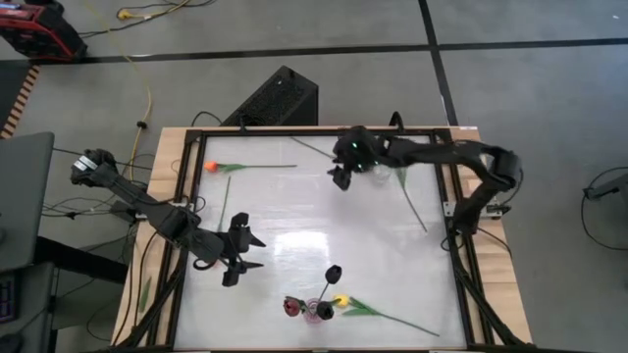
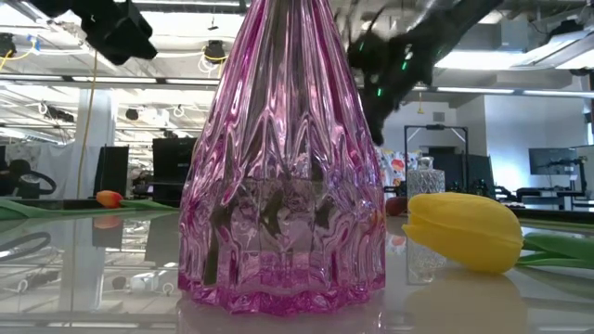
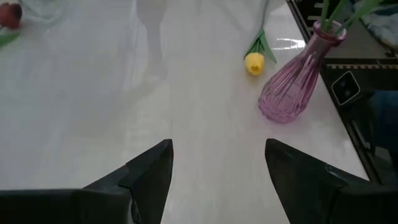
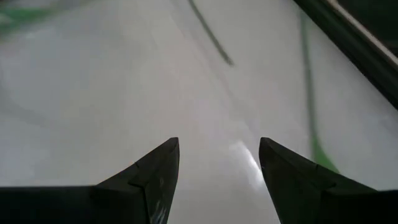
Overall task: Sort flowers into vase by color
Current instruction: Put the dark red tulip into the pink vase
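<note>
A pink ribbed glass vase (image 1: 318, 313) (image 2: 278, 176) (image 3: 297, 78) stands near the table's near edge. It holds two near-black tulips (image 1: 334, 272) and a dark red tulip (image 1: 290, 306). A yellow tulip (image 1: 340, 301) (image 2: 464, 229) (image 3: 254, 63) lies flat beside the vase, its stem running toward the right. An orange tulip (image 1: 211, 167) (image 2: 109, 198) lies near the far left corner. My left gripper (image 1: 238, 253) (image 3: 217, 168) is open, left of the vase and pointing toward it. My right gripper (image 1: 342, 176) (image 4: 217, 162) is open above the table's far part.
Loose green stems lie on the white table: one (image 1: 412, 199) (image 4: 311, 93) near the right side, one (image 1: 314, 148) (image 4: 211, 31) by the far edge, one (image 1: 226, 196) on the left. A black frame (image 1: 459, 235) rims the table. A black box (image 1: 275, 98) sits on the floor beyond the far edge.
</note>
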